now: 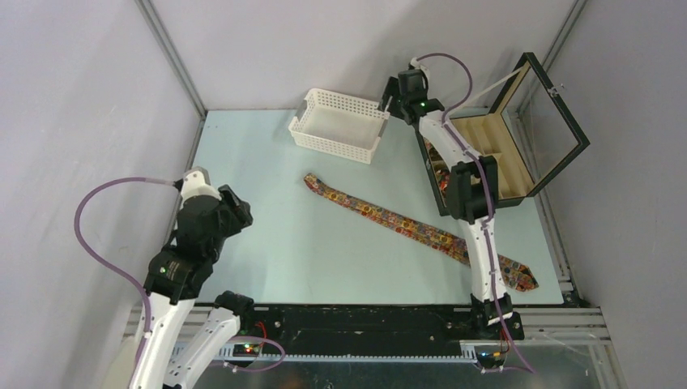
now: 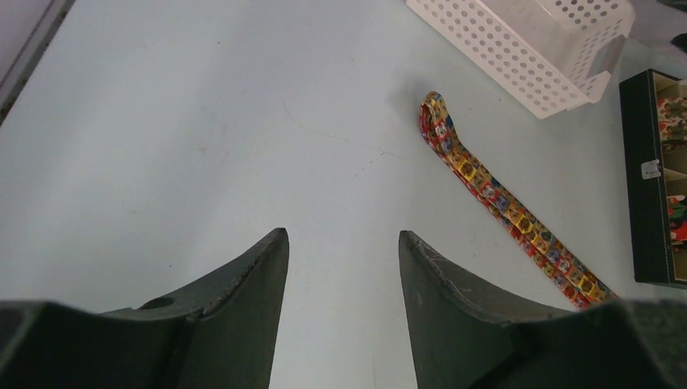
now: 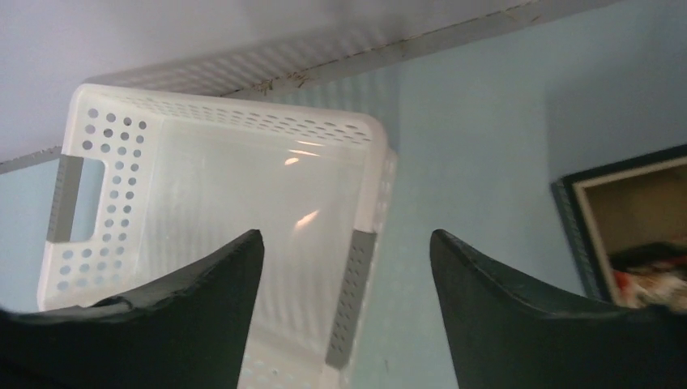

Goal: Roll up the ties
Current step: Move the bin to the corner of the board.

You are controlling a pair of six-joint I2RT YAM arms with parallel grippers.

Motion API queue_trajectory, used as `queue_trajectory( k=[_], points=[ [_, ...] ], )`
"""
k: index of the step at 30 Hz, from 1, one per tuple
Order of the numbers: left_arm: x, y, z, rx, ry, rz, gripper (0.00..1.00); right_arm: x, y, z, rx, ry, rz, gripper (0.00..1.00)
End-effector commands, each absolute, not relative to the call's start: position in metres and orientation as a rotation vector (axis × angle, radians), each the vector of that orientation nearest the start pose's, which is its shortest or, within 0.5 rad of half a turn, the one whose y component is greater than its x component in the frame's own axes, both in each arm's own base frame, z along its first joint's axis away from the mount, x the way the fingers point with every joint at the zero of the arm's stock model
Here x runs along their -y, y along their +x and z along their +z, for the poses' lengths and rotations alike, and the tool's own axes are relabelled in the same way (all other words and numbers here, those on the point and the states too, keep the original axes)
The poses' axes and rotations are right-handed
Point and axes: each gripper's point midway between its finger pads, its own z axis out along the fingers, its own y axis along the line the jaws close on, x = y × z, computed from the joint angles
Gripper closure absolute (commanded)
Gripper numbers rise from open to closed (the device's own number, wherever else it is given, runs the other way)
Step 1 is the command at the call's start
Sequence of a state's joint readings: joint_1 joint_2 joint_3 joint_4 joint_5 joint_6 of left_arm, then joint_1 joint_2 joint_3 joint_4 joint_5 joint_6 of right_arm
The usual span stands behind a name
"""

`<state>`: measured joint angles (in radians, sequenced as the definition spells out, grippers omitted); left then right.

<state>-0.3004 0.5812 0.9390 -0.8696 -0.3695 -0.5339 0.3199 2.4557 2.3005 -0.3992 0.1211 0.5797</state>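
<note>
The patterned tie (image 1: pixel 405 225) lies flat mid-table, its long axis running ten to four o'clock. Its narrow end sits at two o'clock from the nearer left gripper (image 1: pixel 236 212), whose jaws are half-spread and empty. The right gripper (image 1: pixel 393 101), wide and empty, hovers by the white basket (image 1: pixel 332 144), seemingly farther off.

Cloth tie (image 1: pixel 397 221), glossy plastic basket (image 1: pixel 334 146)

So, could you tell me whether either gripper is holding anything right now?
Nothing: the left gripper and right gripper both stand open and empty.

Table (image 1: pixel 275 243) lies bare left of tie (image 1: pixel 389 217); basket (image 1: pixel 336 150) and box (image 1: pixel 510 166) obstruct beyond.
</note>
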Motion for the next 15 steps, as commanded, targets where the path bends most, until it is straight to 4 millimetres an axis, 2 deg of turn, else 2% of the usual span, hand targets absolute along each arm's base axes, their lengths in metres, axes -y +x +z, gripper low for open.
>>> queue_trajectory(
  k=[1,2,3,4,5,6,7,10,11,14,15],
  points=[
    [0.032,0.226,0.246,-1.993,-0.444,-0.193,0.41,-0.186,0.614,0.267,-1.913,0.296,0.384,0.17],
    [0.034,0.231,0.244,-1.998,-0.437,-0.195,0.41,-0.18,0.604,0.288,-1.888,0.31,0.388,0.16],
    [0.038,0.234,0.246,-1.986,-0.423,-0.214,0.41,-0.173,0.595,0.277,-1.934,0.348,0.385,0.15],
    [0.039,0.236,0.244,-1.988,-0.409,-0.214,0.41,-0.169,0.583,0.296,-1.919,0.364,0.409,0.15],
    [0.041,0.241,0.248,-1.958,-0.406,-0.23,0.4,-0.167,0.572,0.281,-1.978,0.384,0.439,0.15],
    [0.04,0.241,0.246,-1.947,-0.405,-0.231,0.36,-0.163,0.556,0.292,-1.98,0.384,0.466,0.15],
    [0.042,0.246,0.253,-1.909,-0.404,-0.248,0.34,-0.163,0.544,0.276,-2.028,0.381,0.49,0.15],
    [0.046,0.254,0.253,-1.871,-0.396,-0.275,0.3,-0.158,0.494,0.272,-2.048,0.358,0.545,0.15],
    [0.048,0.259,0.256,-1.852,-0.397,-0.289,0.29,-0.161,0.482,0.269,-2.057,0.342,0.585,0.16],
    [0.056,0.274,0.245,-1.882,-0.416,-0.304,0.3,-0.177,0.432,0.261,-2.079,0.269,0.675,0.2],
    [0.058,0.281,0.247,-1.861,-0.435,-0.327,0.31,-0.18,0.42,0.266,-2.074,0.244,0.678,0.21]
  ],
)
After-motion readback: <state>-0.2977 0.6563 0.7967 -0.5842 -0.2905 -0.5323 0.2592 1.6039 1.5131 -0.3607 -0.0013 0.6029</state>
